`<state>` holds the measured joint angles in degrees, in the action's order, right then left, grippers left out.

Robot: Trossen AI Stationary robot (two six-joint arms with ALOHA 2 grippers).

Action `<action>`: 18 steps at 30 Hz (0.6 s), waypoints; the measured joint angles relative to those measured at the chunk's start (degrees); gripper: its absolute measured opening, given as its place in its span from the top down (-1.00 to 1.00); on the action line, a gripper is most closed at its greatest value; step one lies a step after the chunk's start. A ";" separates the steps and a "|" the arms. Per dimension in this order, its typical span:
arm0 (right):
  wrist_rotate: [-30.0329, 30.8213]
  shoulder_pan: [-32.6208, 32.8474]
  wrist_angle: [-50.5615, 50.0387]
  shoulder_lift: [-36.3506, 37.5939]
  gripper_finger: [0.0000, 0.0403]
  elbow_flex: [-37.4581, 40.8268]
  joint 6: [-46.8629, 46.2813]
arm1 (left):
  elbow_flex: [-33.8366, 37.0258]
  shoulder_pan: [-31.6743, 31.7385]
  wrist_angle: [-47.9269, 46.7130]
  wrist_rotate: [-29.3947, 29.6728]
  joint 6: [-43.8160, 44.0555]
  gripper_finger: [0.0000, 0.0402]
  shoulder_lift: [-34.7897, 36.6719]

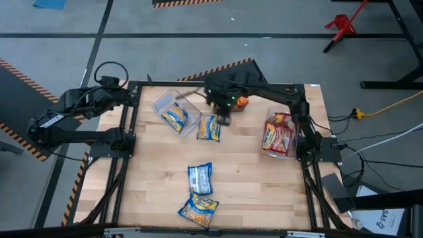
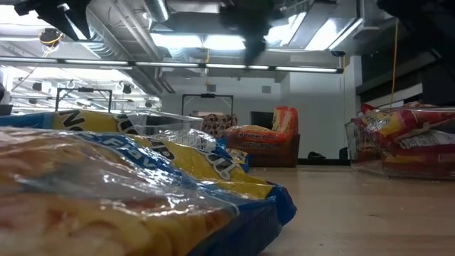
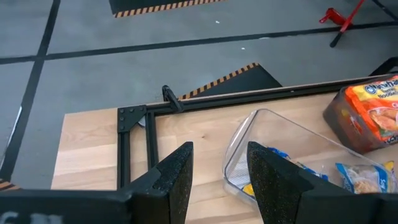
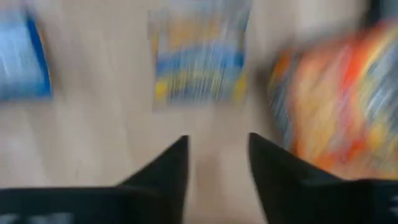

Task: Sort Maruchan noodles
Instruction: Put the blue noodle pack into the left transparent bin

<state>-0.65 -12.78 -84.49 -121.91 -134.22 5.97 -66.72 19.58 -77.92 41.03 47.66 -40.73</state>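
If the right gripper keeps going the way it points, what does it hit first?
Likely bare table just ahead of the right gripper; the blue-and-yellow packet lies a little beyond. The view is blurred, so depth is uncertain.

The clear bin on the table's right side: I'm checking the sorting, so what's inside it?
The clear bin holds red-and-silver noodle packets, stacked. How many there are cannot be told, since the top ones cover those beneath.
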 joint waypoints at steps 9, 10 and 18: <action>-0.40 3.71 8.36 2.03 -0.55 19.17 -7.11 | 4.66 0.01 0.10 -2.43 -0.02 0.28 -0.02; -0.28 4.50 10.84 2.05 -0.59 21.81 -6.98 | 4.94 0.01 0.19 -3.04 -0.04 0.28 -0.02; 7.44 10.20 40.92 2.05 -0.59 41.12 -6.94 | 5.38 0.01 0.62 -4.49 -0.24 0.28 0.81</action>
<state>6.79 -2.58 -43.57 -119.85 -93.10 -0.97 -61.34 19.59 -77.30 36.53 47.42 -39.92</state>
